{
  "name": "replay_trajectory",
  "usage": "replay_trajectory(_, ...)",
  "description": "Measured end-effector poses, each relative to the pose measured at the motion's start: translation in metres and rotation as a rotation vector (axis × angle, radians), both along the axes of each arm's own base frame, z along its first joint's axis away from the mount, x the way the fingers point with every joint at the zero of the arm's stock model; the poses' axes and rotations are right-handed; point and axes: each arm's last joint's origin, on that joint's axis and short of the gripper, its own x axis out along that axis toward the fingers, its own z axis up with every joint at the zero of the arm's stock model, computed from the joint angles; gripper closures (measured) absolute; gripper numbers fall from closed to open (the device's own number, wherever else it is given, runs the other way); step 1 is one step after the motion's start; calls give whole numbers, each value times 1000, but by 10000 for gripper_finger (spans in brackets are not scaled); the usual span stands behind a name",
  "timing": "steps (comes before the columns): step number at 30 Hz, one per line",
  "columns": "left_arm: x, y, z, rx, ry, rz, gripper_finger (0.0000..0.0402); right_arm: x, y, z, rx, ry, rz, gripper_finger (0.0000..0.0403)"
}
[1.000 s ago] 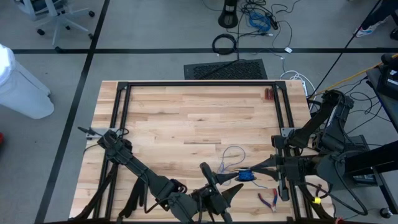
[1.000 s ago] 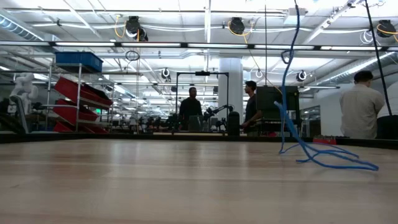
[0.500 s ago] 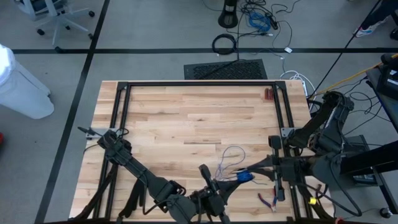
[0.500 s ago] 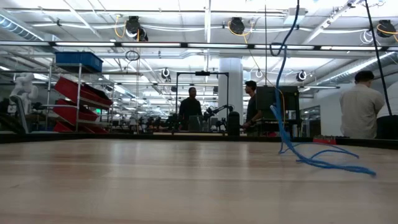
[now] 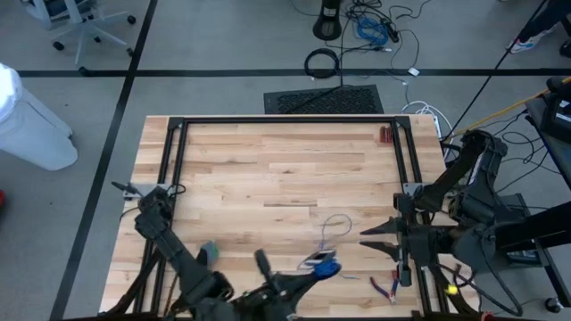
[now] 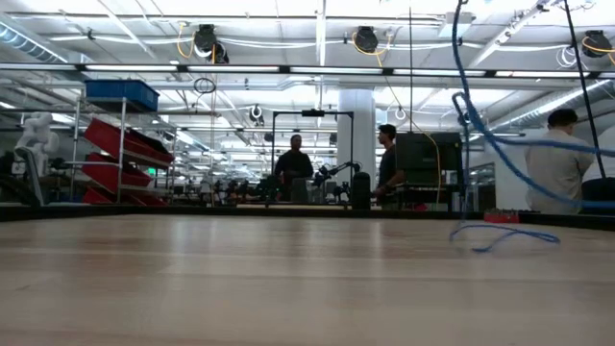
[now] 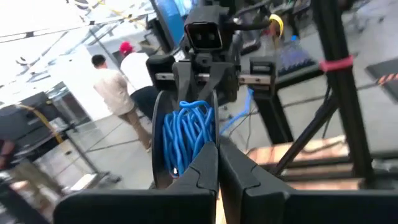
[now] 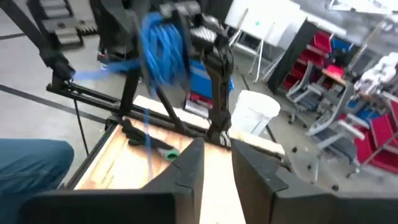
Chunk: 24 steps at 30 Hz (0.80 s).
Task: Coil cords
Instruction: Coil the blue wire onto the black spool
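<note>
Fingers (image 7: 205, 171) of the left gripper (image 7: 217, 163) are pressed together on the rim of a spool of bright blue cord that rises just beyond their tips. Seen from the wrist, the spool is wound with many tangled strands of blue cord, its black flanges running up from the fingertips, upright rather than flat. From above, the left gripper (image 5: 303, 272) sits at the near edge of the table (image 5: 268, 160), with the spool a small bright blue lump at its tip and a thin loop of loose cord (image 5: 337, 225) trailing away from it across the wood toward the far side. Across from these fingers, well apart, the right gripper (image 5: 368, 236) points back at the spool, its fingers (image 8: 186, 168) parted and holding nothing. Red-handled pliers (image 5: 385, 287) lie just beside the right gripper.
</note>
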Motion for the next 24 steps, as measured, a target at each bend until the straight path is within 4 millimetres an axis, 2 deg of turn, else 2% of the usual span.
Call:
replay_trajectory(4, -20, -14, 4, 37, 24, 51, 400, 4, -6, -16, 4, 85, -44, 308)
replay_trajectory(9, -36, -18, 12, 45, 31, 88, 401, 30, -11, -48, -7, 170, 12, 298)
replay_trajectory(13, -38, -12, 18, 43, 36, 135, 401, 55, -18, -75, 84, 153, 156, 297)
replay_trajectory(18, -44, -6, 26, 56, 46, 147, 401, 72, -29, -115, 178, 104, 274, 297)
replay_trajectory(21, -39, -2, 25, 82, 60, 161, 401, 79, -31, -135, 226, 84, 360, 297)
replay_trajectory(24, -32, 5, 25, 87, 65, 183, 401, 90, -29, -151, 240, 94, 365, 290)
